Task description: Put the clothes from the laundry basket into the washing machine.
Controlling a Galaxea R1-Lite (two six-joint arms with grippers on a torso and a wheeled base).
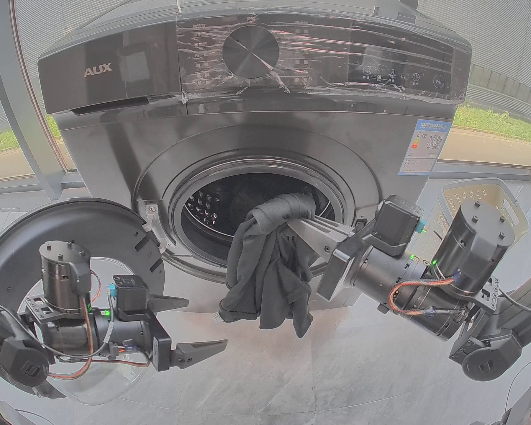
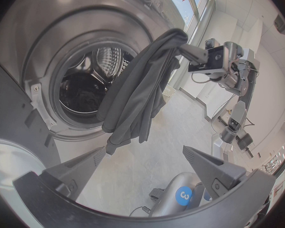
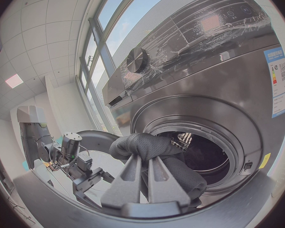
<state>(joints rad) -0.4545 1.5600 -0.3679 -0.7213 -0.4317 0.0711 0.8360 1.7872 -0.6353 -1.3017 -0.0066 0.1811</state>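
One washer (image 1: 265,119) stands with its door (image 1: 71,231) swung wide on the left and the basket (image 1: 484,199) at its right. A dark garment (image 1: 268,267) hangs before the drum mouth, the right tool (image 1: 298,228) clamped on its bunched top. It looks soft, light and limp, so its tail may drag on the rim; the bunch is the place to hold it. The left tool (image 1: 206,323) sits low, spread apart, empty.

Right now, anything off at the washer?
Nothing damaged. The dark garment pinched in the right gripper hangs mostly outside the drum, trailing low in front of the opening. The film on the control panel is wrinkled.
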